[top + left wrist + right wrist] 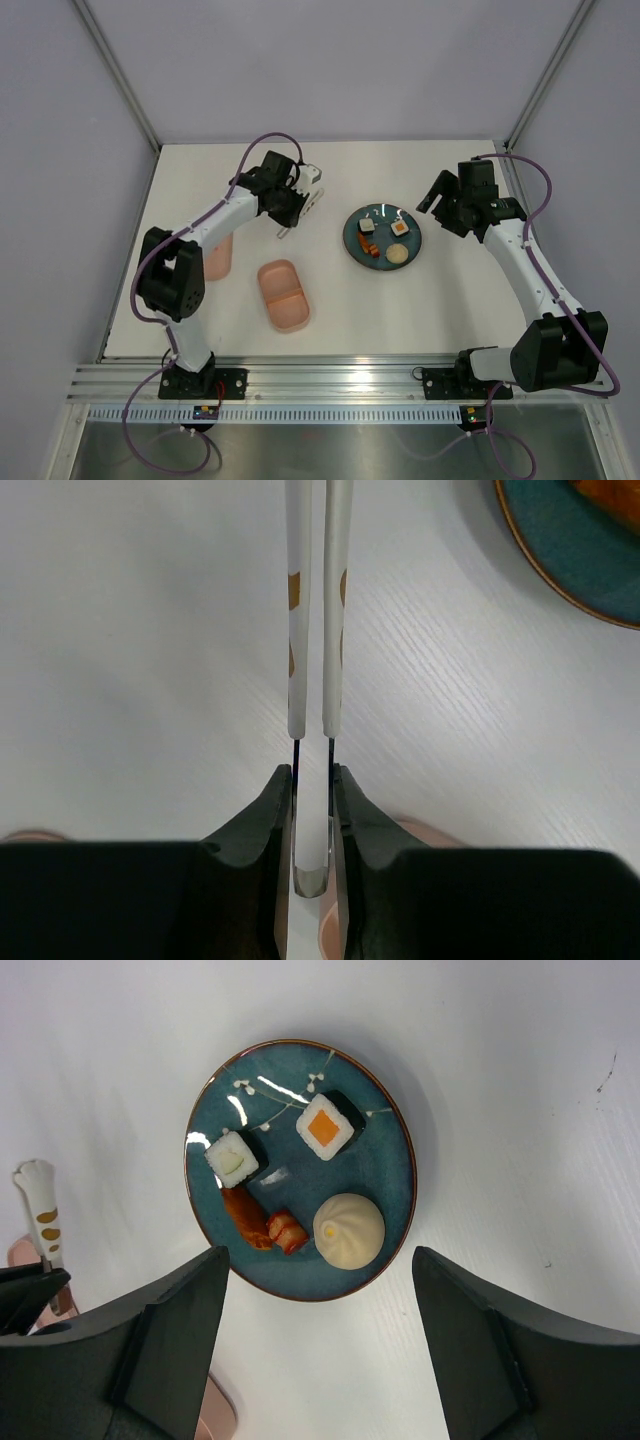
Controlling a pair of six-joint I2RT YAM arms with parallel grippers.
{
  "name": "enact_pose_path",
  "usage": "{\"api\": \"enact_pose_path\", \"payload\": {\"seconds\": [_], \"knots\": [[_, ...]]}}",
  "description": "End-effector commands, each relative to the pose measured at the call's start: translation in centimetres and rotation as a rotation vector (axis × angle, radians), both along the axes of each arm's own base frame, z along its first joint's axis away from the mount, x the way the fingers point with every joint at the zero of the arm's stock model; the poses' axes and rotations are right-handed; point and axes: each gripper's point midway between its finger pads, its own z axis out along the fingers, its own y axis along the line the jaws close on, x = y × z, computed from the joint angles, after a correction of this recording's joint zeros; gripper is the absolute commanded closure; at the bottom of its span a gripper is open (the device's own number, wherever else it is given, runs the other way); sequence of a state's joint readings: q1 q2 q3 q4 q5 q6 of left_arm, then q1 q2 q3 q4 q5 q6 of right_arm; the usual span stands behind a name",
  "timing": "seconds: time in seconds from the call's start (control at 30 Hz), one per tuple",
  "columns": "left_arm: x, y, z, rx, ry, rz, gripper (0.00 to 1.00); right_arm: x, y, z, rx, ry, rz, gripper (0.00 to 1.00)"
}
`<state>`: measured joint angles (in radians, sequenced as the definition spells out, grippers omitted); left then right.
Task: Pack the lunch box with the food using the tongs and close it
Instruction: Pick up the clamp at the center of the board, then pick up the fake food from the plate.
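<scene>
Lunch box (284, 295): lies open on the counter (450, 310), front and centre. Both compartments face up and we see nothing in them. The lid (218, 255) lies apart from it to the left, partly hidden under the left arm.

Tongs (298, 630): white with brown spots, held at the rear left of the counter, up and slightly right of the box. The left pincer (312, 772) is closed on them near their bend. One finger presses each arm of the tongs, and the arms run almost parallel with a narrow gap between. Their tips point away from the pincer, with the plate ahead and to its right. We cannot tell whether the tips touch the counter.

Food (300, 1190): all on the dark teal plate (390, 1160), to the right of the box and well apart from it.
- green-centred roll (237, 1157) and orange-centred roll (328, 1125), side by side
- two sausage bits (260, 1225), touching each other
- pale round dumpling (349, 1230), just beside the sausage

Right pincer (320, 1252): jaws wide apart, holding nothing. We place it near the plate's right edge, and its own camera looks down on the plate.
</scene>
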<state>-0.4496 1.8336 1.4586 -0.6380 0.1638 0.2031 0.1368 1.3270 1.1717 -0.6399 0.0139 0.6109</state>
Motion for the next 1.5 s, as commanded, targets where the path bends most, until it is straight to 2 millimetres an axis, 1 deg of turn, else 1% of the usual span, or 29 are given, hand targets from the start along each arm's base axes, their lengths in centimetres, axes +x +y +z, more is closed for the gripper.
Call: {"api": "enact_pose_path", "payload": {"seconds": [0.0,0.13,0.2,0.33,0.37,0.47,1.17,1.3,1.47], "knots": [[0.5,-0.3,3.7,-0.057,-0.064,0.022,0.84,0.6,0.5,1.7,0.023,-0.063,0.006,0.18],[-0.1,-0.4,3.4,-0.066,-0.045,0.023,0.80,0.7,0.5,1.6,0.022,-0.063,0.007,0.18],[-0.3,-0.4,3.2,-0.066,-0.034,0.023,0.76,0.6,0.5,1.6,0.022,-0.061,0.007,0.18],[-0.5,-0.4,3.0,-0.069,-0.030,0.024,0.73,0.6,0.5,1.5,0.022,-0.060,0.005,0.18],[-0.5,-0.4,3.0,-0.069,-0.027,0.024,0.70,0.6,0.5,1.5,0.023,-0.061,0.005,0.18],[-0.5,-0.5,2.8,-0.070,-0.021,0.020,0.67,0.6,0.5,1.5,0.021,-0.058,0.007,0.18],[-1.3,-1.0,0.1,-0.056,0.050,0.012,0.65,0.7,0.5,1.5,0.017,-0.057,0.012,0.18],[-1.6,-1.1,-0.8,-0.043,0.071,0.005,0.62,0.7,0.5,1.5,0.016,-0.057,0.011,0.18],[-1.8,-1.2,-1.3,-0.039,0.085,0.004,0.59,0.7,0.5,1.4,0.015,-0.056,0.012,0.18]]}}
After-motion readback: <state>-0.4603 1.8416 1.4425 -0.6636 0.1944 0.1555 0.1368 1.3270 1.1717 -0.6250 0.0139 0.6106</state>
